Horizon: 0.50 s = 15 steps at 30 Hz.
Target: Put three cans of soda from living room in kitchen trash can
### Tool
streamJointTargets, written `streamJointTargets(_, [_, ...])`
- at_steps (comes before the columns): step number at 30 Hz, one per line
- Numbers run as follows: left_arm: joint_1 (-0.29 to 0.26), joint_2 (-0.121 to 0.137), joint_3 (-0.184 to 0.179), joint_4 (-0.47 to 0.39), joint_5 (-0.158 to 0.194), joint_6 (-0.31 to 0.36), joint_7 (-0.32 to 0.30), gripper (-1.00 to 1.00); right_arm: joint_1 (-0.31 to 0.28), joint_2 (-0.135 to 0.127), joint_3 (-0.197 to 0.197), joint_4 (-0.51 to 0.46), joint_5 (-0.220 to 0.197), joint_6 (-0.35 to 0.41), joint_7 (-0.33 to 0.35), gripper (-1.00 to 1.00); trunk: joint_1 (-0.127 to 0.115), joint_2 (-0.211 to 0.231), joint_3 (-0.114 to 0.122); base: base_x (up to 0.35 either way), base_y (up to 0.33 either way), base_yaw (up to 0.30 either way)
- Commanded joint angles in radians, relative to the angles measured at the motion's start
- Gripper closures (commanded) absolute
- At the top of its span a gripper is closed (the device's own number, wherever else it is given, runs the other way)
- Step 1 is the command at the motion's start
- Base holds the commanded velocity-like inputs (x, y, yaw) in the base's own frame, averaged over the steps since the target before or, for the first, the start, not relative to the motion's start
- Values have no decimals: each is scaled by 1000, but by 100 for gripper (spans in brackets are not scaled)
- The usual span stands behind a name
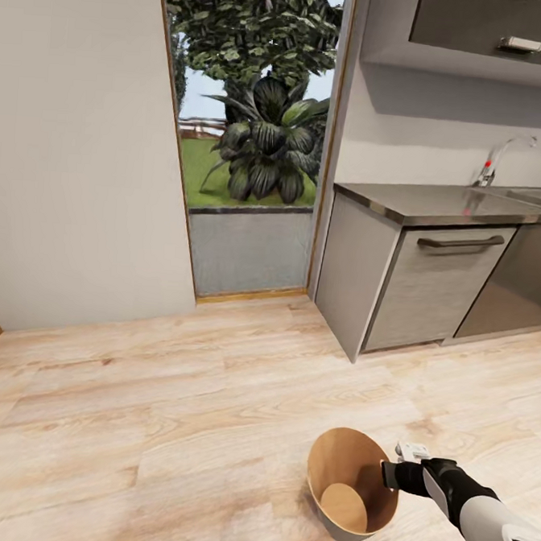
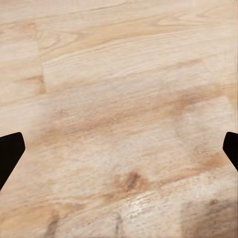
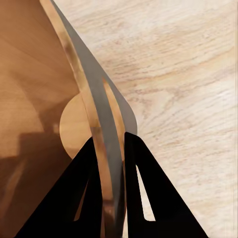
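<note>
You're in a home kitchen: grey cabinet fronts [image 1: 433,290] sit under a dark steel countertop [image 1: 436,203] with a chrome faucet [image 1: 499,158], grey upper cabinets [image 1: 489,23] above, pale wood plank flooring [image 1: 148,399], and a tall window [image 1: 252,132] facing garden greenery.

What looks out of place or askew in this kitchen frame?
The tash can is tilted rather than upright, its open mouth facing the head camera, its inside empty. The right gripper is shut on its rim, one finger inside, one outside. Nothing is spilled on the wood floor.
</note>
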Motion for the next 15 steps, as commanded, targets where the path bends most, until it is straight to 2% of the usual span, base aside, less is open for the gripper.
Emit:
streamJointTargets(1, [0, 0, 0, 0, 0, 0, 0, -100, 1, 0, -14, -1, -13, -2, 9, 100, -4, 7, 3, 0, 0, 0])
streamJointTargets(9, [0, 0, -2, 0, 0, 0, 0, -100, 6, 1, -12, 0, -15, -18, 10, 100, -35, 63, 28, 0, 0, 0])
streamJointTargets(15, [0, 0, -2, 0, 1, 0, 0, -100, 6, 12, -13, 0, -13, -18, 10, 100, -58, 105, 47, 0, 0, 0])
